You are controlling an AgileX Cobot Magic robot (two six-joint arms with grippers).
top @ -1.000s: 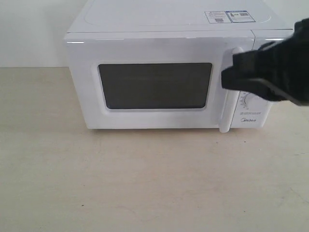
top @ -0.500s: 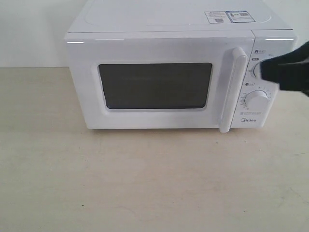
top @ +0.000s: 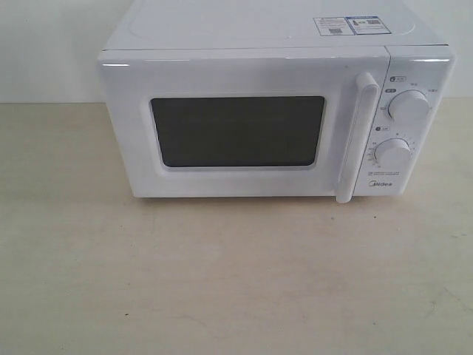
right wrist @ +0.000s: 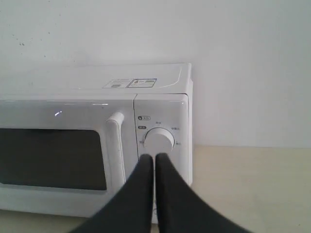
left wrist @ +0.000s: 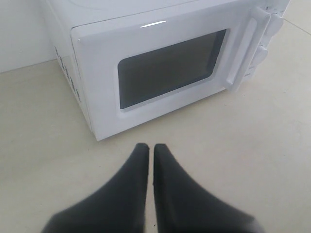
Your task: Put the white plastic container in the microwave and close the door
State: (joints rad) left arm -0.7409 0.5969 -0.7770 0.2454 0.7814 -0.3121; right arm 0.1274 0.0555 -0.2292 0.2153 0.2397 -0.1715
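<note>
Leaving the door — right claw withdrawn, closed.

Plain lab-like setup: microwave on beige tabletop against white wall.

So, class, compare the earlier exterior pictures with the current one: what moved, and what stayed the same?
The right claw, which was in front of the handle, pulled away to the right and out of the exterior view, uncovering both knobs. It is shut, holding nothing. The microwave has not moved and its door stays closed.
</note>
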